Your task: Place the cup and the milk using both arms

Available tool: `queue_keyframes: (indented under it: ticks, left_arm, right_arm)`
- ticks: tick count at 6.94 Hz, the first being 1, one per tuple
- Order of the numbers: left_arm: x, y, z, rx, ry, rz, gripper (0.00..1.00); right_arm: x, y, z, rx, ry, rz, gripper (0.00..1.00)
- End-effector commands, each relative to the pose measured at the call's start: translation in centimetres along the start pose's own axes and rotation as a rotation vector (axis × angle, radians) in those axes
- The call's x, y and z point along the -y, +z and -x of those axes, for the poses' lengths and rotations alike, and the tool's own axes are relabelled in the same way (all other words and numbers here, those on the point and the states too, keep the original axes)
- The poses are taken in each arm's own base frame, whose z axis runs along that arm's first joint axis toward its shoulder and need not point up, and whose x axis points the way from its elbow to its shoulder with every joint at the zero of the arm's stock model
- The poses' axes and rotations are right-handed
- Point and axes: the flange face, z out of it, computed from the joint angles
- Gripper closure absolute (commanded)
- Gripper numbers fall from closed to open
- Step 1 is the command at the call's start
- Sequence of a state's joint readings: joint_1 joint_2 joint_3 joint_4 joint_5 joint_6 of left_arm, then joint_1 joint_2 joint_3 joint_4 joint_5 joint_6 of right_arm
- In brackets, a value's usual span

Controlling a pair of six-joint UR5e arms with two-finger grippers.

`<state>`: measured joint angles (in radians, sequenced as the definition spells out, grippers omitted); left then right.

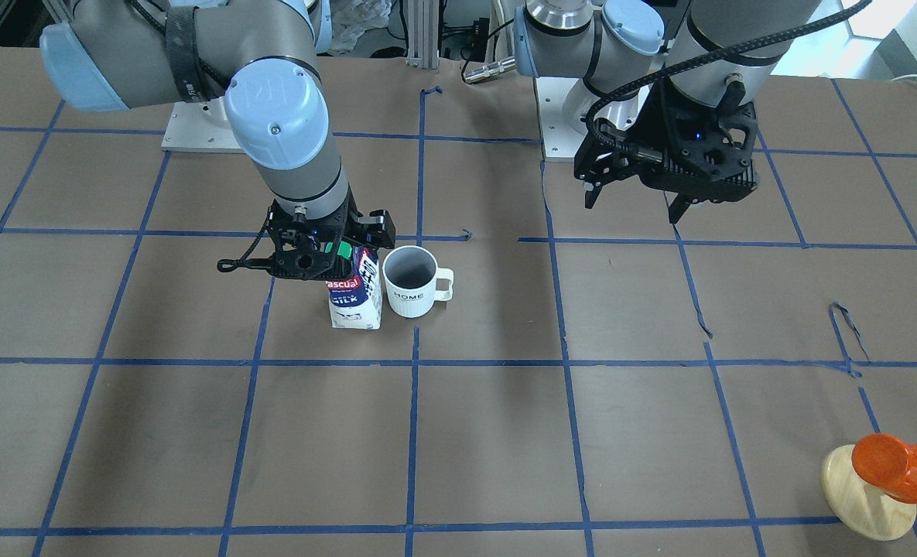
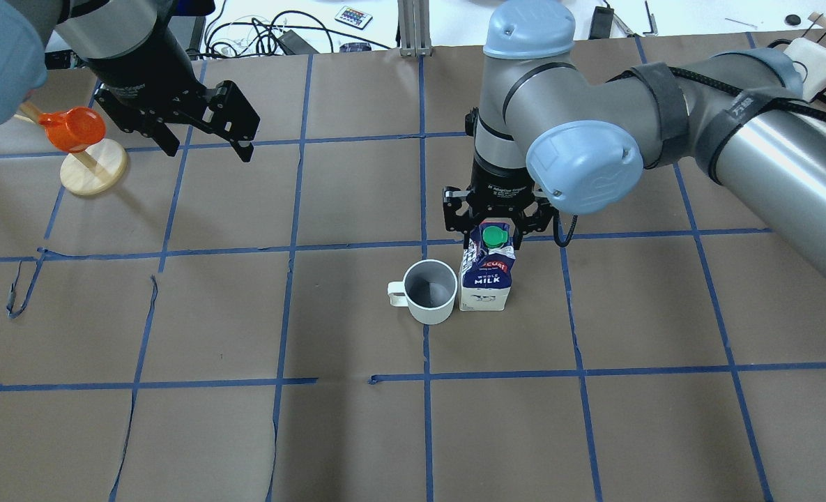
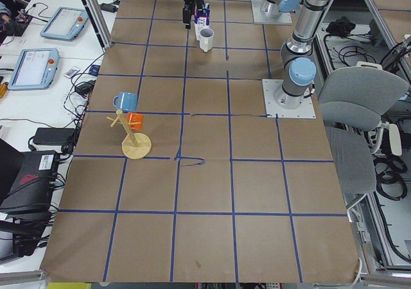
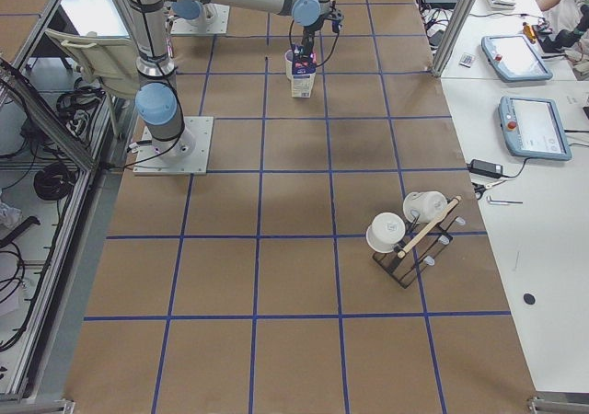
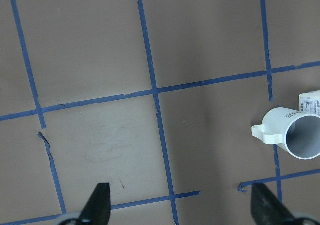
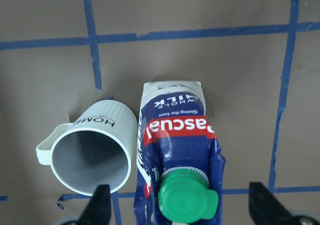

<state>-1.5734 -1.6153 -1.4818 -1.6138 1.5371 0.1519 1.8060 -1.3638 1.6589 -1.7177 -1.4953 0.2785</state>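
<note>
bench top [image 2: 663,432]: brown paper, blue tape lines [image 2: 426,418] in squares | wooden stand [image 3: 137,146] near the long edge by the desks, orange cup [image 1: 895,466] and blue cup [image 3: 125,100] on it | black rack [image 4: 405,259] by that same edge, two white cups [image 4: 385,232] on it | grey chair [image 3: 353,103] past the other long edge

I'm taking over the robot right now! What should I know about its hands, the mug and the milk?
Left gripper: open, empty, hovering over bare table off to the mug's handle side.
Right gripper: open, one finger on each side of the carton's top, not squeezing.
White ribbed ceramic mug: upright on the brown paper-covered table.
Dark-blue and white milk carton with a green cap: upright, close beside the mug.
Done, it seems: both set down together.
Left: probably just lifting the right arm clear.
</note>
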Motion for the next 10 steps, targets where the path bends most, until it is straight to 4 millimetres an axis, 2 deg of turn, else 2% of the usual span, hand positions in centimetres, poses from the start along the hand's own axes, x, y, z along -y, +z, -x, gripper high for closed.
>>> queue_keyframes:
  ticks: [1, 2, 3, 4, 5, 6, 7, 9, 10]
  left_arm:
    - [0.0, 0.0, 0.1, 0.000, -0.001, 0.000, 0.00]
    - [0.0, 0.0, 0.1, 0.000, -0.001, 0.000, 0.00]
    - [0.0, 0.0, 0.1, 0.000, -0.001, 0.000, 0.00]
    - [0.0, 0.1, 0.1, 0.000, -0.001, 0.001, 0.00]
    - [0.0, 0.1, 0.1, 0.000, -0.001, 0.001, 0.00]
    - [0.0, 0.1, 0.1, 0.000, -0.001, 0.001, 0.00]
    - [0.0, 0.1, 0.1, 0.000, -0.001, 0.001, 0.00]
    - [0.0, 0.1, 0.1, 0.000, -0.001, 0.001, 0.00]
    - [0.0, 0.2, 0.1, 0.000, -0.001, 0.003, 0.00]
  right_arm:
    - [1.3, -5.5, -1.5, 0.017, 0.020, -0.106, 0.00]
    - [2.1, -8.5, -4.1, 0.025, 0.065, -0.152, 0.00]
    - [2.1, -10.0, -7.9, -0.028, 0.130, -0.149, 0.00]
    - [1.9, -10.9, -9.5, -0.029, 0.157, -0.144, 0.00]
    - [1.5, -11.4, -10.4, -0.033, 0.171, -0.137, 0.00]
    - [0.0, -13.6, -10.8, -0.053, 0.092, -0.188, 0.00]
    - [0.2, -14.0, -12.1, -0.059, 0.029, -0.195, 0.00]
    - [-1.0, -15.1, -12.3, -0.048, 0.032, -0.210, 0.00]
    - [-1.2, -15.0, -12.3, -0.047, 0.029, -0.205, 0.00]
